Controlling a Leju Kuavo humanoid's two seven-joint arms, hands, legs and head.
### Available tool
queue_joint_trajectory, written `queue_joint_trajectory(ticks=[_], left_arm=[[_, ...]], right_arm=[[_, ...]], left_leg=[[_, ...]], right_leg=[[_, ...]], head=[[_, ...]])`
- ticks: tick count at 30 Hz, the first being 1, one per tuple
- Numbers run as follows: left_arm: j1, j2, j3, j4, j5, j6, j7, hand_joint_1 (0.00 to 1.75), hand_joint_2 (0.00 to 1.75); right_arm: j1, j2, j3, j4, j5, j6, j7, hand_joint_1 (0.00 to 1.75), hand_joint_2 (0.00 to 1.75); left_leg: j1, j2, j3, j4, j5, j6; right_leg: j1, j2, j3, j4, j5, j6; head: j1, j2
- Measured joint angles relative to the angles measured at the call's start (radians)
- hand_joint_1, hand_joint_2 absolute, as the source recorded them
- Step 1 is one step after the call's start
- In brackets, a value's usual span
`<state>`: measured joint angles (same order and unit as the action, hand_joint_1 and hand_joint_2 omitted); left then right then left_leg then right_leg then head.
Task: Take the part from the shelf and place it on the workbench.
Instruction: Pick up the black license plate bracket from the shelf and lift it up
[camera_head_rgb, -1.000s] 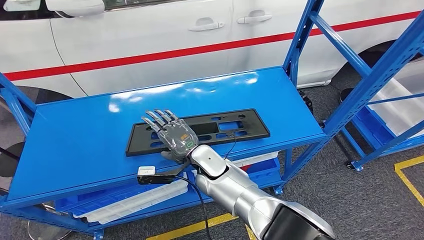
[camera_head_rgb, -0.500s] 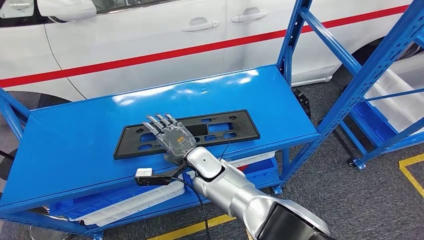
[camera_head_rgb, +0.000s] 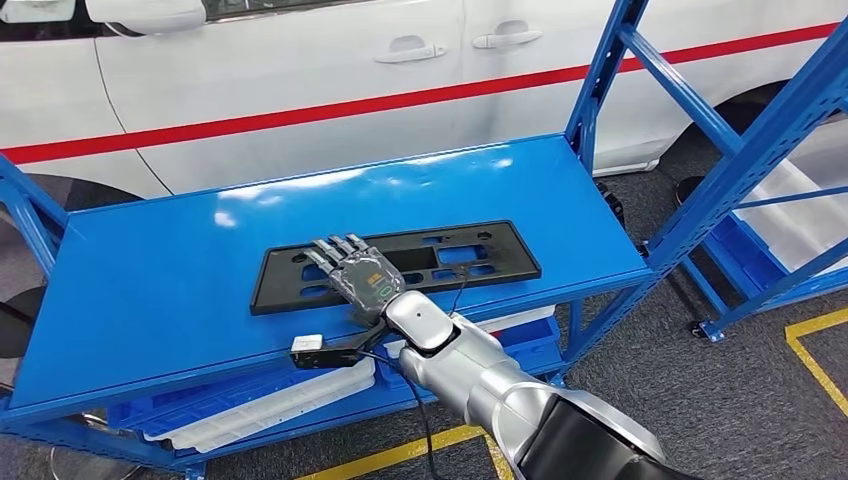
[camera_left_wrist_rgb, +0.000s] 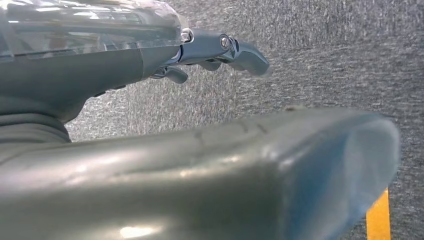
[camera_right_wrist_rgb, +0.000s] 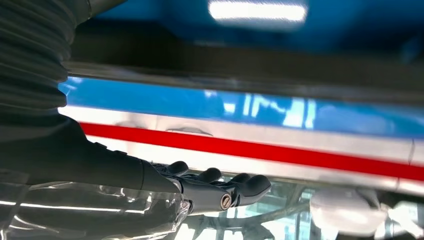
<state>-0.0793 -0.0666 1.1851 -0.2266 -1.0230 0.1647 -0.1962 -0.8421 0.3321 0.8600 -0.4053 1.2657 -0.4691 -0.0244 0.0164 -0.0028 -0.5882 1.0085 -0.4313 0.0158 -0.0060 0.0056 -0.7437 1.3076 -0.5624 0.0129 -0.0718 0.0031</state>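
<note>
Part of flat black plastic, a long rectangular panel with several cut-out windows (camera_head_rgb: 400, 262), lies flat on the glossy blue metal shelf top (camera_head_rgb: 180, 280), toward that surface's near edge and somewhat right of its middle. The right hand (camera_head_rgb: 360, 277) lies over the panel's left-middle stretch, palm down, its dark fingers (camera_head_rgb: 333, 250) straight, close side by side and pointing toward the far edge of the panel; whether they press on the plastic or hang just above it cannot be told from the head view. They curl around nothing. In the right wrist view the same fingers (camera_right_wrist_rgb: 220, 182) stretch out level and hold nothing, with the shelf's blue top surface and a red stripe blurred beyond them. The silver right arm (camera_head_rgb: 470, 375) runs back from the panel over the shelf's near edge, and a small white and black camera block (camera_head_rgb: 310, 349) on a black bracket sticks out beside the wrist, near the panel's left end.

The left hand (camera_left_wrist_rgb: 150, 60) hangs over grey speckled carpet in the left wrist view, its fingers (camera_left_wrist_rgb: 235, 49) straight and gripping nothing, the thick grey thumb apart from them.

Below the panel, on a lower blue tier, sit white plastic trays (camera_head_rgb: 270, 400). Behind the panel, past the shelf's far edge, stands a white car body with a red stripe (camera_head_rgb: 330, 105). Right of the panel rise slanted blue rack beams (camera_head_rgb: 740, 170), and yellow floor tape (camera_head_rgb: 815, 345) marks the grey carpet beyond them.
</note>
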Motion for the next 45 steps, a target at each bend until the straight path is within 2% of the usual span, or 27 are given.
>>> queue_joint_trajectory(ticks=[1,3,4,6,8,9,10,12,13,14,15,16,17,19,21,25,27,29,30,31,32,34,36,40,42,44,45], left_arm=[[0.001,0.000,0.000,0.000,-0.001,0.000,-0.002,0.00,0.00],[0.001,-0.001,0.000,0.000,-0.001,0.000,-0.004,0.00,0.00],[0.001,-0.002,0.000,0.000,-0.001,0.001,-0.005,0.00,0.00],[0.000,-0.003,0.001,0.000,-0.001,0.002,-0.005,0.00,0.00],[0.001,-0.002,0.001,0.000,-0.001,0.004,-0.005,0.00,0.00],[0.001,-0.002,0.002,0.000,-0.001,0.004,-0.005,0.00,0.00],[0.001,-0.001,0.002,0.000,-0.001,0.005,-0.006,0.00,0.00],[0.001,0.001,0.002,0.000,-0.003,0.005,-0.009,0.00,0.00],[0.002,0.001,0.002,0.000,-0.003,0.005,-0.010,0.00,0.00],[0.003,0.001,0.002,0.000,-0.004,0.005,-0.011,0.00,0.00],[0.004,0.001,0.002,0.000,-0.006,0.005,-0.012,0.00,0.00],[0.006,0.002,0.002,0.000,-0.007,0.005,-0.012,0.00,0.00],[0.006,0.002,0.002,0.000,-0.009,0.005,-0.013,0.00,0.00],[0.004,0.003,0.002,0.000,-0.012,0.004,-0.013,0.00,0.00],[0.001,0.004,0.002,0.000,-0.015,0.003,-0.012,0.00,0.00],[0.002,0.004,0.002,0.000,-0.018,0.003,-0.011,0.00,0.00],[0.001,0.004,0.002,0.000,-0.016,0.003,-0.012,0.00,0.00],[0.000,0.004,0.002,0.000,-0.013,0.003,-0.013,0.00,0.00],[0.000,0.004,0.002,0.000,-0.011,0.003,-0.014,0.00,0.00],[0.001,0.004,0.003,0.000,-0.011,0.002,-0.014,0.00,0.00],[0.001,0.004,0.003,0.000,-0.010,0.002,-0.014,0.00,0.00],[0.001,0.003,0.004,0.000,-0.009,-0.002,-0.022,0.00,0.00],[0.000,0.002,0.004,0.000,-0.009,-0.008,-0.041,0.00,0.00],[0.002,0.002,0.004,0.000,-0.011,-0.015,-0.090,0.00,0.00],[0.002,0.003,0.004,0.000,-0.012,-0.015,-0.121,0.00,0.87],[0.003,0.003,0.003,0.000,-0.011,-0.015,-0.138,0.00,1.75],[0.004,0.003,0.003,0.000,-0.011,-0.014,-0.142,0.00,1.75]], right_arm=[[0.000,-0.004,0.001,0.004,0.023,0.007,0.012,0.00,1.75],[-0.003,-0.008,0.004,0.012,0.063,0.021,0.033,0.00,1.75],[-0.006,-0.010,0.007,0.015,0.081,0.029,0.041,0.00,1.75],[-0.011,-0.013,0.011,0.021,0.113,0.045,0.057,0.00,1.75],[-0.016,-0.016,0.014,0.028,0.139,0.062,0.082,0.01,1.75],[-0.020,-0.018,0.015,0.031,0.152,0.073,0.102,0.21,1.75],[-0.024,-0.020,0.016,0.034,0.164,0.085,0.127,0.61,1.75],[-0.029,-0.025,0.019,0.045,0.189,0.110,0.189,1.46,1.75],[-0.029,-0.029,0.020,0.051,0.199,0.118,0.221,1.69,1.75],[-0.029,-0.034,0.020,0.057,0.209,0.124,0.248,1.72,1.75],[-0.029,-0.039,0.020,0.062,0.217,0.129,0.274,1.74,1.75],[-0.029,-0.045,0.020,0.066,0.224,0.134,0.293,1.74,1.75],[-0.030,-0.050,0.020,0.071,0.231,0.140,0.308,1.74,1.75],[-0.031,-0.059,0.020,0.078,0.240,0.149,0.327,1.75,1.75],[-0.037,-0.069,0.020,0.082,0.247,0.152,0.334,1.75,1.75],[-0.043,-0.080,0.017,0.087,0.258,0.148,0.325,1.75,1.75],[-0.043,-0.082,0.013,0.089,0.262,0.146,0.319,1.74,1.75],[-0.042,-0.083,0.011,0.090,0.268,0.146,0.313,1.71,1.75],[-0.041,-0.084,0.009,0.090,0.271,0.144,0.309,1.70,1.75],[-0.041,-0.084,0.007,0.091,0.274,0.143,0.304,1.70,1.75],[-0.041,-0.084,0.004,0.091,0.275,0.140,0.299,1.70,1.75],[-0.043,-0.084,-0.003,0.091,0.276,0.135,0.290,1.71,1.75],[-0.043,-0.083,-0.010,0.091,0.276,0.131,0.286,1.71,1.75],[-0.043,-0.082,-0.020,0.091,0.277,0.127,0.283,1.71,1.75],[-0.044,-0.082,-0.028,0.090,0.281,0.126,0.281,1.70,1.75],[-0.043,-0.081,-0.035,0.090,0.286,0.125,0.278,1.69,1.75],[-0.042,-0.081,-0.037,0.091,0.288,0.124,0.277,1.69,1.75]], left_leg=[[0.000,-0.001,0.000,0.001,-0.001,0.000],[-0.001,-0.001,0.001,0.004,-0.004,-0.004],[-0.003,-0.001,0.000,0.007,-0.006,-0.007],[-0.006,-0.001,0.000,0.007,-0.008,-0.016],[-0.006,-0.001,0.003,0.004,-0.009,-0.027],[-0.005,-0.001,0.004,0.008,-0.014,-0.033],[-0.005,-0.001,-0.002,0.023,-0.026,-0.038],[-0.002,0.000,-0.042,0.119,-0.081,-0.046],[-0.001,0.000,-0.074,0.188,-0.114,-0.049],[0.000,0.000,-0.104,0.253,-0.139,-0.052],[0.000,0.000,-0.121,0.292,-0.146,-0.054],[0.001,0.000,-0.121,0.292,-0.134,-0.056],[0.002,0.000,-0.102,0.253,-0.105,-0.056],[0.003,0.000,-0.032,0.113,-0.040,-0.053],[0.001,-0.001,0.014,0.020,-0.016,-0.042],[0.000,0.000,0.022,-0.001,-0.011,-0.013],[0.002,0.003,0.021,-0.005,-0.006,-0.002],[0.000,0.006,0.017,-0.004,-0.005,0.001],[0.000,0.007,0.016,-0.004,-0.005,0.002],[0.000,0.007,0.015,-0.003,-0.005,0.002],[0.000,0.006,0.016,-0.003,-0.005,0.001],[0.000,0.005,0.019,-0.002,-0.007,-0.002],[-0.004,0.003,0.018,0.001,-0.008,-0.011],[-0.003,0.001,0.013,0.003,-0.011,-0.035],[-0.001,0.002,-0.011,0.059,-0.049,-0.044],[0.001,0.002,-0.069,0.189,-0.114,-0.050],[0.002,0.002,-0.098,0.251,-0.136,-0.053]], right_leg=[[0.000,0.000,0.012,-0.027,0.024,-0.002],[0.002,0.000,0.076,-0.162,0.090,-0.012],[0.004,0.000,0.106,-0.224,0.112,-0.016],[0.008,0.000,0.132,-0.280,0.122,-0.022],[0.007,0.000,0.135,-0.286,0.124,-0.029],[0.005,-0.001,0.139,-0.292,0.127,-0.035],[0.002,-0.002,0.143,-0.297,0.129,-0.040],[-0.001,-0.004,0.149,-0.303,0.131,-0.047],[-0.001,-0.005,0.149,-0.303,0.131,-0.049],[0.000,-0.005,0.149,-0.302,0.131,-0.050],[0.000,-0.005,0.149,-0.302,0.131,-0.050],[0.000,-0.005,0.150,-0.302,0.131,-0.049],[0.000,-0.004,0.151,-0.301,0.130,-0.049],[0.002,-0.003,0.151,-0.297,0.128,-0.044],[0.005,-0.001,0.149,-0.292,0.127,-0.033],[0.003,-0.001,0.143,-0.277,0.117,-0.010],[0.001,-0.001,0.107,-0.196,0.065,-0.002],[-0.001,-0.001,0.046,-0.065,0.001,0.002],[-0.001,-0.002,0.026,-0.020,-0.011,0.003],[-0.002,-0.002,0.022,-0.010,-0.005,0.003],[-0.002,-0.002,0.037,-0.039,0.018,0.001],[-0.002,-0.002,0.104,-0.170,0.081,-0.006],[0.001,-0.002,0.150,-0.268,0.112,-0.013],[0.004,-0.003,0.156,-0.291,0.118,-0.032],[0.000,-0.006,0.159,-0.299,0.122,-0.044],[0.000,-0.007,0.159,-0.300,0.122,-0.049],[0.001,-0.007,0.159,-0.299,0.122,-0.050]], head=[[0.000,0.000],[0.000,0.000],[0.000,0.000],[0.000,0.000],[0.000,0.000],[0.000,0.000],[0.000,0.000],[0.000,0.000],[0.000,0.000],[0.000,0.000],[0.000,0.000],[0.000,0.000],[0.000,0.000],[0.000,0.000],[0.000,0.000],[0.000,0.000],[0.000,0.000],[0.000,0.000],[0.000,0.000],[0.000,0.000],[0.000,0.000],[0.000,0.000],[0.000,0.000],[0.000,0.000],[0.000,0.000],[0.000,0.000],[0.000,0.000]])
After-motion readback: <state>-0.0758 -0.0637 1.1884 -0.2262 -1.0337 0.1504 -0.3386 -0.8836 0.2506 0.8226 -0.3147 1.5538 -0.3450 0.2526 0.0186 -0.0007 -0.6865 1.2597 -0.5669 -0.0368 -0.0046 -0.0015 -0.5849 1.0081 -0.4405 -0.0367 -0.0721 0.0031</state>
